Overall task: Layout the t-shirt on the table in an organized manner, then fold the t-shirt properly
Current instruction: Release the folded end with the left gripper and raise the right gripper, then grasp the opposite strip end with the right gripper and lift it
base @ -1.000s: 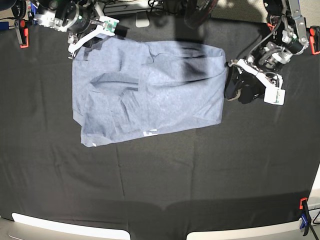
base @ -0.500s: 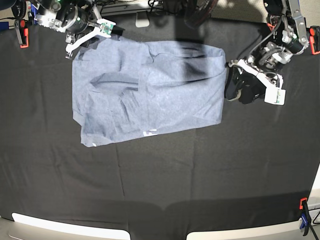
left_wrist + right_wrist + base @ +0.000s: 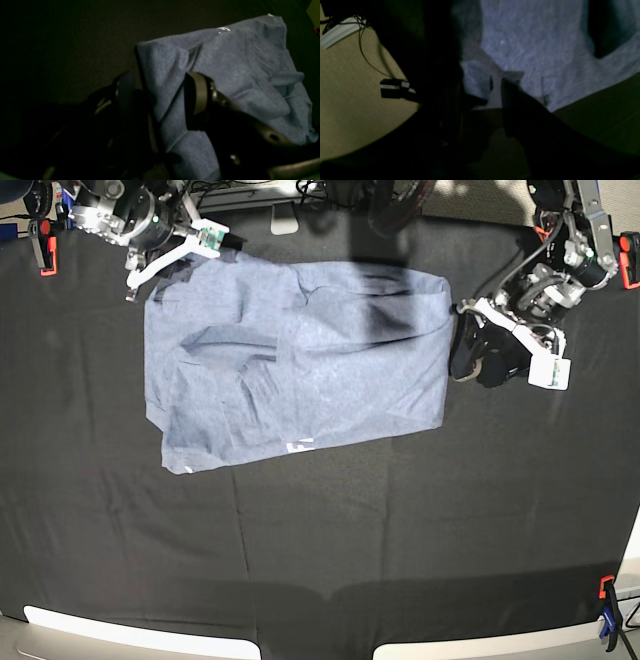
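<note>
Left pincer [image 3: 160,100] stood partly open, above the table beside the blue-grey cotton t-shirt's [image 3: 300,365] edge; right pincer [image 3: 495,87], dim, seemingly partly open beside the cloth.

Overhead base cam; wrist cams close-up

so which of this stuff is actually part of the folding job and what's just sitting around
Part of the job:
- t-shirt, blue-grey, spread out but rumpled
- table, black cloth top
- left pincer, partly open above the table beside the shirt's edge
- right pincer, at the shirt's far corner

Just there:
- orange clamp
- blue clamp
</note>
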`<state>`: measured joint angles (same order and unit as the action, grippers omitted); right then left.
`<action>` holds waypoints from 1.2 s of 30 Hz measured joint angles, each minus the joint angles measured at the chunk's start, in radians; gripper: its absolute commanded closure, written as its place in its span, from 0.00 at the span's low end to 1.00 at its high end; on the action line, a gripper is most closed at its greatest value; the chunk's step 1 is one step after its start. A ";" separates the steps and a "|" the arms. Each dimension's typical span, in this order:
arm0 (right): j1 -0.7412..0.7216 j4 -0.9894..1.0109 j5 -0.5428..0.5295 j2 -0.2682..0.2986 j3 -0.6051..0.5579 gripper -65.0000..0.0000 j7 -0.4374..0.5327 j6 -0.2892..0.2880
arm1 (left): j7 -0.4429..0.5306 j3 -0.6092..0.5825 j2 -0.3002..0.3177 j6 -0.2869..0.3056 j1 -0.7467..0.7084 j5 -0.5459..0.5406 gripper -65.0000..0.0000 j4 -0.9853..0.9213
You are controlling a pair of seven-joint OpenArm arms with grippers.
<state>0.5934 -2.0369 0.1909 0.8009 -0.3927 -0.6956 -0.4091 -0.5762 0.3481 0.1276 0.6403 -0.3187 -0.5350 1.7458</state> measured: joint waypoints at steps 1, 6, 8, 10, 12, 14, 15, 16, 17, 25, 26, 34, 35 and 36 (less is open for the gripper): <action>-0.001 0.000 0.000 0.000 0.000 0.66 0.000 0.002 | 0.000 0.000 0.000 0.000 0.000 0.000 0.55 0.000; -0.015 0.000 -0.003 0.000 0.000 0.66 0.010 0.026 | 0.000 0.000 0.000 0.000 0.000 0.000 0.55 0.000; -0.015 0.000 -0.003 -0.001 0.000 0.66 0.023 0.033 | 0.000 0.000 0.000 0.000 0.000 0.000 0.55 0.000; -0.015 0.000 -0.010 -0.001 0.000 0.66 0.023 0.033 | 0.000 0.000 0.000 0.000 0.000 0.000 0.55 0.000; -0.015 0.000 -0.011 -0.001 0.000 0.73 0.023 0.033 | 0.000 0.000 0.000 0.000 0.000 0.000 0.55 0.000; -0.015 0.000 -0.011 -0.001 0.000 0.87 0.023 0.032 | 0.000 0.000 0.000 0.000 0.000 0.000 0.55 0.000; -0.015 0.000 -0.012 -0.001 0.000 0.94 0.023 0.028 | 0.000 0.000 0.000 0.000 0.000 0.000 0.55 0.000; -0.015 0.000 -0.011 -0.001 0.000 1.00 0.023 0.023 | 0.000 0.000 0.000 0.000 0.000 0.000 0.55 0.000; -0.015 0.000 -0.011 -0.001 0.000 1.00 0.023 0.020 | 0.000 0.000 0.000 0.000 0.000 0.000 0.55 0.000; -0.116 -0.039 0.041 -0.004 -0.001 1.00 0.031 0.021 | 0.000 0.000 0.000 0.000 0.000 0.000 0.55 0.000; -0.145 -0.039 0.042 -0.006 0.000 1.00 0.034 0.024 | 0.000 0.000 0.000 0.000 0.000 0.000 0.55 0.000; -0.317 0.032 0.008 -0.044 0.000 1.00 0.054 0.040 | 0.000 0.000 -0.001 0.000 0.000 0.006 0.55 0.000; -0.335 0.050 -0.034 -0.056 0.000 1.00 0.057 0.039 | 0.000 0.000 -0.002 0.000 0.000 0.008 0.55 0.000; -0.350 0.068 -0.049 -0.068 0.000 1.00 0.076 0.037 | 0.000 0.000 -0.002 0.000 0.000 0.008 0.55 0.000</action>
<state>0.2432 -1.9686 0.1421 0.7326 -0.3931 -0.6193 -0.3725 -0.5758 0.3481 0.1253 0.6399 -0.3183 -0.5274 1.7458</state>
